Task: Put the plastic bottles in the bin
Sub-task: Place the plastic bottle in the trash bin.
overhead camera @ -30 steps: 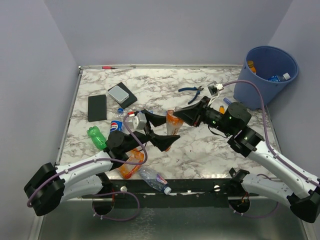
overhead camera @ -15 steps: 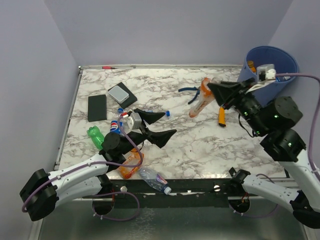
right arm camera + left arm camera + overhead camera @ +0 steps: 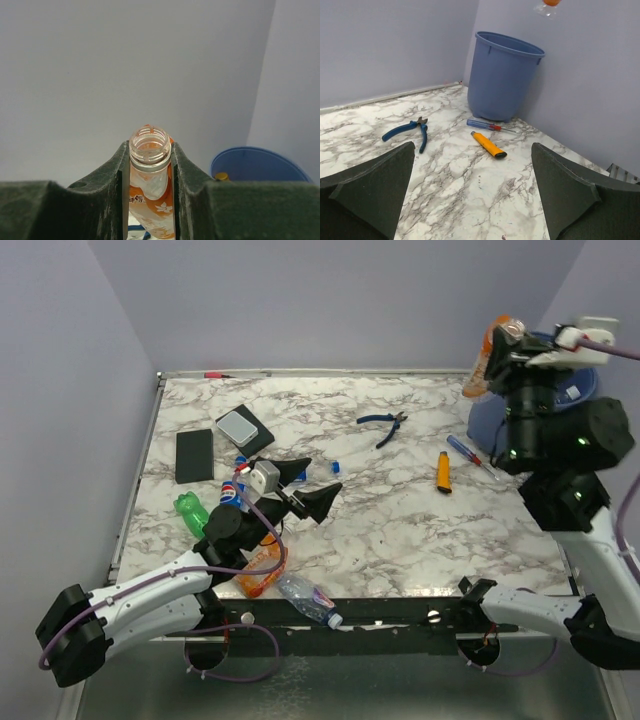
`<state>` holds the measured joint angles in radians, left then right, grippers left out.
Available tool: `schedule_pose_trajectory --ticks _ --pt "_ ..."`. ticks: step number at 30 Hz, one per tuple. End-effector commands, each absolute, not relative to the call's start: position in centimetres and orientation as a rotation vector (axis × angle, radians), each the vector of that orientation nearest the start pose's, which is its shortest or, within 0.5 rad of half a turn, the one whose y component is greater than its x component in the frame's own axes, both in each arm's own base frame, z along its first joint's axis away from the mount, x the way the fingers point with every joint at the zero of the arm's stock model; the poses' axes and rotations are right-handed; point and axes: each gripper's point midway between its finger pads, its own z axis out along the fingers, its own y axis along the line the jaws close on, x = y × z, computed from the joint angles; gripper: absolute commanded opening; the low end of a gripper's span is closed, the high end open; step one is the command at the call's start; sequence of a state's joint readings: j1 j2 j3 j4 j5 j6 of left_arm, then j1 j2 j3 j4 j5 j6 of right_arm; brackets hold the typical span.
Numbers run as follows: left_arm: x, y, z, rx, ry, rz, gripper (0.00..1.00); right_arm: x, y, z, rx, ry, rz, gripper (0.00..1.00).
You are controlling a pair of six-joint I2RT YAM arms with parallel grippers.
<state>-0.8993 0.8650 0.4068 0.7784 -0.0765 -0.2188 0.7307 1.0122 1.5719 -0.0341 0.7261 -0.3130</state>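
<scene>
- Bottle [image 3: 150,200] clamped by its neck between right fingers [image 3: 195,175], high beside bin [image 3: 502,80] for dropping in;
- left fingers [image 3: 375,185] spread wide, empty, ready for another

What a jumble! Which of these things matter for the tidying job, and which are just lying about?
For the job: bin, raised orange bottle, green bottle, blue-labelled bottle, lying orange bottle, clear bottle.
Just lying about: pliers, screwdriver, orange-handled tool, black slab, grey-topped black box.
</scene>
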Motion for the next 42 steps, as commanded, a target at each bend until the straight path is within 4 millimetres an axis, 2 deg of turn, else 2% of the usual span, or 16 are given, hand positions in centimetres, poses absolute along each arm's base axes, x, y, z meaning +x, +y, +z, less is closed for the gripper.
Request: schedule_pose_trajectory --ticks 1,5,8,10,14,20,22,25,27,36,40,42 --pt "22.0 -26.0 31.2 0.337 1.234 -0.883 0.99 30.6 7.3 58.8 0.135 1.192 -0.138 0.01" --pt "22.0 -25.9 31.3 0.333 1.236 -0.879 0.99 35.7 6.9 59.2 0.206 1.225 -0.071 0.0" --pt "22.1 -25.8 31.2 0.325 1.243 -0.878 0.99 37.9 4.7 59.8 0.303 1.174 -0.108 0.0" --pt "22.1 -25.8 31.3 0.318 1.246 -0.883 0.99 39.0 2.1 59.9 0.394 1.115 -0.126 0.0" --pt "22.0 -25.9 31.4 0.307 1.249 -0.898 0.99 41.6 -3.9 58.2 0.525 1.067 -0.152 0.0" --pt "22.1 -25.8 31.3 0.296 1.258 -0.894 0.99 41.0 -12.3 57.7 0.623 0.965 -0.292 0.0" --pt "22.1 -25.9 31.2 0.292 1.264 -0.898 0.99 41.6 -14.8 56.0 0.647 1.01 -0.386 0.0" --pt "22.0 -26.1 31.2 0.301 1.264 -0.909 0.99 42.8 -17.4 52.2 0.657 1.106 -0.452 0.0" --pt "22.0 -26.2 31.0 0.302 1.268 -0.907 0.99 43.3 -18.2 50.1 0.678 1.129 -0.418 0.0" --pt "22.0 -26.7 30.5 0.325 1.283 -0.908 0.99 47.3 -18.6 42.3 0.652 1.371 -0.424 0.0" --pt "22.1 -26.8 30.3 0.327 1.288 -0.903 0.99 48.6 -17.9 38.9 0.644 1.46 -0.378 0.0" --pt "22.1 -26.8 30.2 0.33 1.292 -0.902 0.99 49.1 -17.1 36.5 0.633 1.538 -0.32 0.0"
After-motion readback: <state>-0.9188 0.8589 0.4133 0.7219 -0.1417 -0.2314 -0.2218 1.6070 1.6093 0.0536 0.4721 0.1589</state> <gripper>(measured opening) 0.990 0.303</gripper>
